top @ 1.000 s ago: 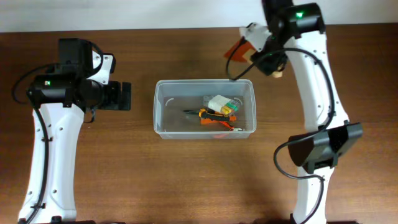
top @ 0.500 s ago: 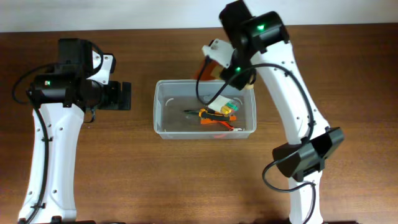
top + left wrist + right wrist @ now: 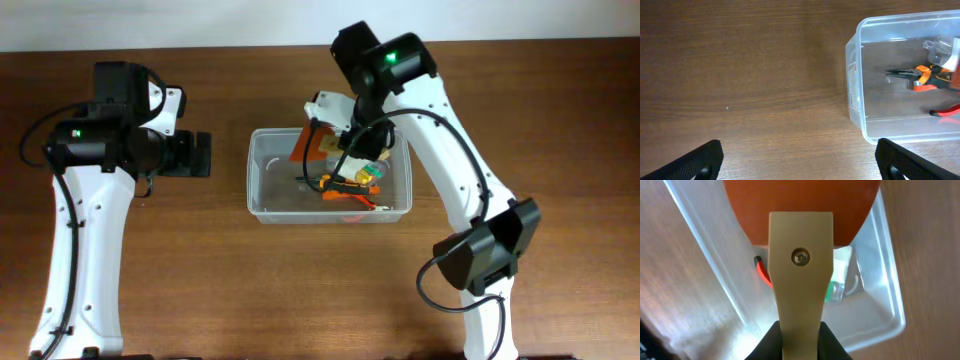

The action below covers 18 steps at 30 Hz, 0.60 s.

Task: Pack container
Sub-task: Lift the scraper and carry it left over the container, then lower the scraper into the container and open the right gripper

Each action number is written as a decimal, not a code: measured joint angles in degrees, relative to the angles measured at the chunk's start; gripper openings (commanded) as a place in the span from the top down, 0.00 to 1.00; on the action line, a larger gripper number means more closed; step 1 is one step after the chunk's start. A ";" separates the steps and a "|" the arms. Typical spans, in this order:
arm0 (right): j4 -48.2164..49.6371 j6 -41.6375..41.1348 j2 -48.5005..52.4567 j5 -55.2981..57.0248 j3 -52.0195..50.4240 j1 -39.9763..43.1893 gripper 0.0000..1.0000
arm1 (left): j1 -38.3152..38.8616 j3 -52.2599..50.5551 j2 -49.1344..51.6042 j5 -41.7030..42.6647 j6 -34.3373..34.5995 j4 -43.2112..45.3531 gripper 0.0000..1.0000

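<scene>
The clear plastic container (image 3: 250,180) stands mid-table and also shows in the left wrist view (image 3: 852,60) and the right wrist view (image 3: 890,300). My right gripper (image 3: 347,138) is shut on the pale wooden handle of an orange-bladed scraper (image 3: 308,148), holding it over the container's back middle. In the right wrist view the fingers (image 3: 800,332) clamp the handle (image 3: 801,290) and the blade points away. My left gripper (image 3: 200,155) is open and empty, left of the container; its fingers (image 3: 800,160) frame bare table.
Inside the container lie orange-and-black pliers (image 3: 345,185), a red-handled tool (image 3: 365,208) and a small clear case of yellow-green bits (image 3: 368,170). The pliers also show in the left wrist view (image 3: 920,75). The table's back edge runs well behind the container.
My right arm has swung left and forward with the scraper, from behind the container's back right corner to over its inside. The left arm has not moved.
</scene>
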State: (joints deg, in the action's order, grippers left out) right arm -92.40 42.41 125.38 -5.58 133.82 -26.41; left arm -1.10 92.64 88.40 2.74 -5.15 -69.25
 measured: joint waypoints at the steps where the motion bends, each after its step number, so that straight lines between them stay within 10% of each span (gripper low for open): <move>1: 0.79 0.61 0.00 -0.11 -1.27 0.00 0.82 | 0.00 0.00 0.00 0.00 0.00 0.00 0.01; 18: 12.00 4.81 0.00 -1.81 -15.63 0.00 0.82 | 0.00 0.00 0.00 0.00 0.00 -0.02 0.01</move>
State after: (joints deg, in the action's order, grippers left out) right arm -80.40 47.22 125.38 -7.40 118.19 -26.41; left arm -1.10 92.64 88.40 2.74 -5.15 -69.28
